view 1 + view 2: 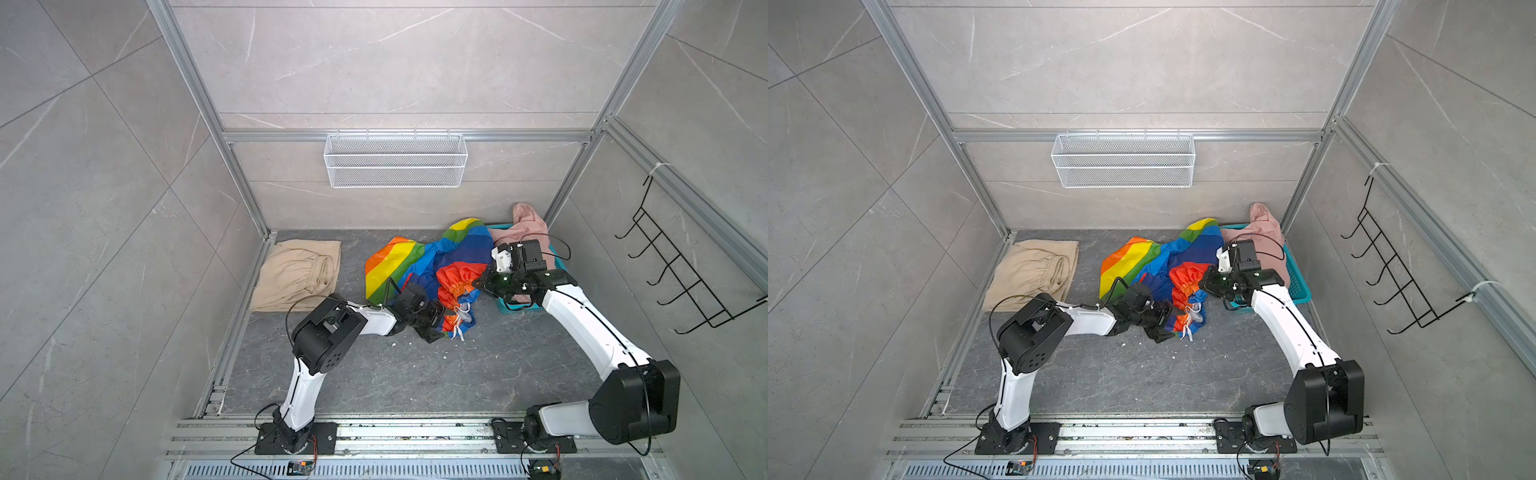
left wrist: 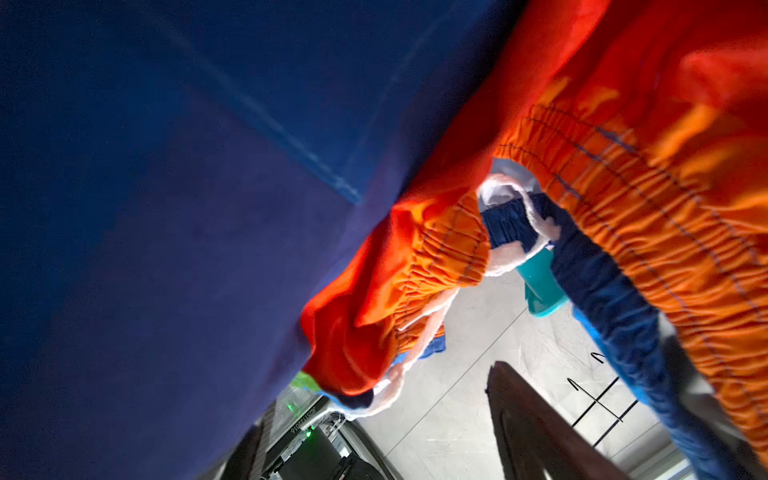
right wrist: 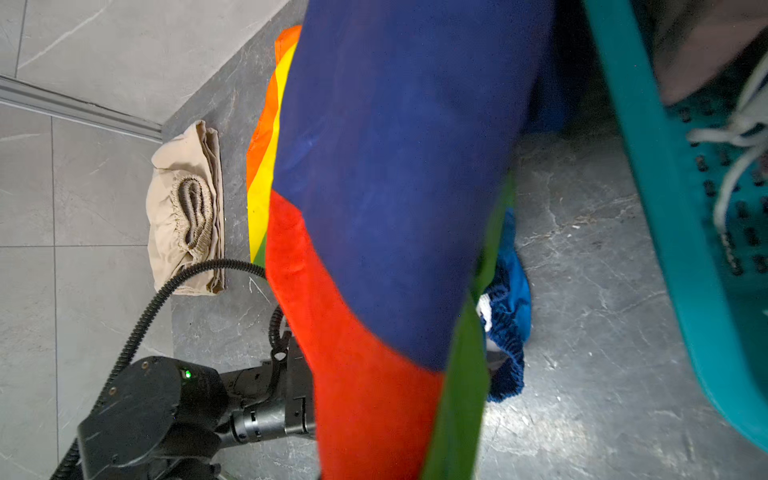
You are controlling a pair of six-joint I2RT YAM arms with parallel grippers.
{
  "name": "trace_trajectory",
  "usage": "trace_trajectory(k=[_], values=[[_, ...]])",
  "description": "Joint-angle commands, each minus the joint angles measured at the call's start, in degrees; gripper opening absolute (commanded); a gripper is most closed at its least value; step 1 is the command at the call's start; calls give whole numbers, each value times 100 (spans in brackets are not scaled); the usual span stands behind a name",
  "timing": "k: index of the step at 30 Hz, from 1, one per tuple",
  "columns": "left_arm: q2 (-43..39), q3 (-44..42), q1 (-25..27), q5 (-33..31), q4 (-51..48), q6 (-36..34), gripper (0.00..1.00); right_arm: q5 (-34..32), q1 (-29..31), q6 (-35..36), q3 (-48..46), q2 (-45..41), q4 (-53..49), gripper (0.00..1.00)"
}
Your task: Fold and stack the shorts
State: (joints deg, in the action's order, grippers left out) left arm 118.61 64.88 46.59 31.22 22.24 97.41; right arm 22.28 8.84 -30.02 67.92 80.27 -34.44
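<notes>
Beige shorts (image 1: 297, 274) lie folded; rainbow-striped shorts (image 1: 415, 257) hang unfolded, seemingly clamped by right pincer (image 1: 482, 286); left pincer (image 1: 441, 322) opening unclear; dusty-pink shorts (image 1: 528, 224) wait.

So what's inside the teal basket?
The pink shorts are heaped in the teal basket, poking up above its rim. Anything lying beneath them is hidden by the cloth.
</notes>
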Motion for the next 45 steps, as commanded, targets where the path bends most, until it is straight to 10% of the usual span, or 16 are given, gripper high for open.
trace_trajectory(k=[1, 8, 14, 27, 34, 45], values=[[-11, -232, 13, -174, 182, 68, 72, -28, -32, 194, 260, 148, 6, 0], [96, -940, -337, -189, 183, -447, 50, 115, -34, 266, 344, 322, 55, 0], [-90, -1244, -1680, 173, -560, -1410, 48, 140, -32, 296, 21, 236, 125, 0], [397, 1403, -3255, 109, -3730, -3834, 49, 314, 83, -124, -2452, -143, 1104, 0], [710, 3348, -3322, -93, -5026, -4707, 49, -144, 1685, -1248, -3463, -87, 2086, 1], [-1222, 2567, -3216, -297, -6460, -6034, 74, -999, 2221, -429, -1406, -256, 70, 79]])
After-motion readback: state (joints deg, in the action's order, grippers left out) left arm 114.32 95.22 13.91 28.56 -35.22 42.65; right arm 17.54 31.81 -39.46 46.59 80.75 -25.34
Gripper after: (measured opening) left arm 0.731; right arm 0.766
